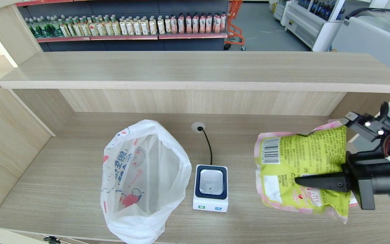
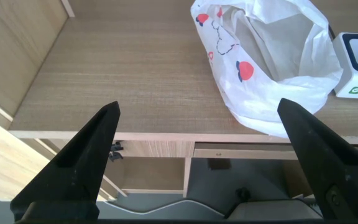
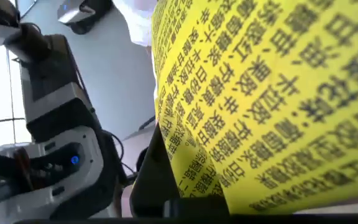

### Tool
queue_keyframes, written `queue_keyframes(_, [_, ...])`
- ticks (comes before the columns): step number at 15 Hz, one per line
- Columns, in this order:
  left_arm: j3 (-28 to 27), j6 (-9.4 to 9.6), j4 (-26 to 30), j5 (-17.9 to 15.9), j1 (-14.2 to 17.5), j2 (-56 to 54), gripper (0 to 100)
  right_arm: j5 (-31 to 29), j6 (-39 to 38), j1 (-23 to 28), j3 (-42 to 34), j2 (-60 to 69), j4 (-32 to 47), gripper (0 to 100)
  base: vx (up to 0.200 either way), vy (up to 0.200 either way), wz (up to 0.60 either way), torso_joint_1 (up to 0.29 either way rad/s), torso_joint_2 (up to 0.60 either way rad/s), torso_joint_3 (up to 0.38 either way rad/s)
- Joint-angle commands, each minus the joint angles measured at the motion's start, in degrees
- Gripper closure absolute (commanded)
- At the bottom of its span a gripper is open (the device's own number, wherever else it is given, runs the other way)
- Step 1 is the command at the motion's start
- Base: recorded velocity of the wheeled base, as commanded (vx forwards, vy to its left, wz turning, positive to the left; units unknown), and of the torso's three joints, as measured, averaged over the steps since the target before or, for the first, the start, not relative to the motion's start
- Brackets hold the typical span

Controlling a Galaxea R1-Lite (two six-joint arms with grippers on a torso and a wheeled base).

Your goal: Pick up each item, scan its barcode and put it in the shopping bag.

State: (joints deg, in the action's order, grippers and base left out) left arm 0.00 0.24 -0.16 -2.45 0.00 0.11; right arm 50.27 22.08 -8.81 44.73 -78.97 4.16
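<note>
Right end effector (image 1: 311, 183): I see it at the right side of the bench (image 1: 63, 183), closed on the snack bag (image 1: 300, 162). One dark finger lies across the bag's upper face, and the other is hidden beneath it.
Snack bag: yellow-green with pink edges, held flat-ish at the right of the bench, well to the right of the scanner (image 1: 211, 192). The printed back faces up. I cannot tell whether its near edge touches the bench.
Barcode (image 1: 270, 151): on the bag's upward face, in the far corner on the scanner's side, not over the scanner window.
Right wrist view: the bag's yellow print (image 3: 272, 93) sits right up against the camera, with a dark finger (image 3: 160, 180) at its edge.
Left end effector (image 2: 199, 106): spread wide with nothing between its fingers, hanging off the near edge of the bench, on the left of the shopping bag (image 2: 266, 62).
Shopping bag (image 1: 144, 176): white plastic with red and blue print. It stands on the bench with its mouth open, just left of the scanner.
Scanner: a white box with a dark-framed window facing up, between the shopping bag and the snack bag. Its black cable (image 1: 208, 144) runs back to a hole in the bench.
</note>
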Motion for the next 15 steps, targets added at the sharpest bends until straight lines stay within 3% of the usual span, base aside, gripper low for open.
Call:
queue_keyframes(1, [0.00, 0.02, -0.02, -0.01, 0.00, -0.02, 0, 11.25, 15.63, 8.64, -5.18, -2.50, -0.55, 100, 0.000, 0.000, 0.00, 0.000, 0.00, 0.000])
queue_keyframes(2, [0.00, 0.02, -0.02, -0.01, 0.00, -0.02, 0, 16.08, 28.64, 10.84, -6.93, -5.23, 0.50, 100, 0.000, 0.000, 0.00, 0.000, 0.00, 0.000])
queue_keyframes(6, [0.00, 0.02, -0.02, -0.01, 0.00, -0.02, 0, 23.20, 44.10, 10.84, -8.52, -7.69, 4.10, 100, 0.000, 0.000, 0.00, 0.000, 0.00, 0.000])
queue_keyframes(8, [0.00, 0.02, -0.02, -0.01, 0.00, -0.02, 0, 23.73, 48.32, 10.66, -8.96, -7.87, 4.02, 100, 0.000, 0.000, 0.00, 0.000, 0.00, 0.000])
queue_keyframes(13, [0.00, 0.02, -0.02, -0.01, 0.00, -0.02, 0, 24.26, 77.50, 10.57, -12.38, -13.14, 4.02, 100, 0.000, 0.000, 0.00, 0.000, 0.00, 0.000])
queue_keyframes(15, [0.00, 0.02, -0.02, -0.01, 0.00, -0.02, 0, 24.08, 81.90, 9.96, -13.00, -13.58, 4.10, 100, 0.000, 0.000, 0.00, 0.000, 0.00, 0.000])
